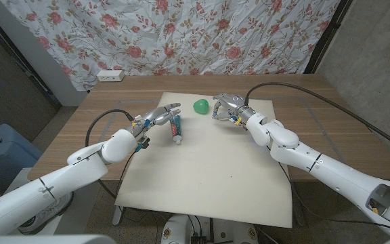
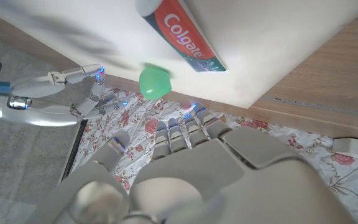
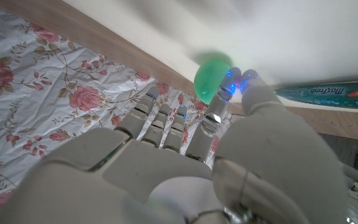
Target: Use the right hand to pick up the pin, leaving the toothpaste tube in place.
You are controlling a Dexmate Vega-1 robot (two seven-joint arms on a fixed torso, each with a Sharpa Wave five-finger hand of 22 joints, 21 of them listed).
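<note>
A white mat [image 1: 208, 169] covers the bench [image 1: 317, 108] mid-frame. The right robot hand [image 1: 226, 106] hovers right of centre, thumb and index fingertips together, seemingly empty. The left robot hand [image 1: 160, 116] is spread beside the toothpaste tube [image 1: 176, 127]. The green pin [image 1: 200, 106] lies between both hands.

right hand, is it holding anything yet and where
Nothing is held. The right hand hovers with thumb and index fingertips together beside the green pin, apart from it; the toothpaste tube lies by the left hand.
</note>
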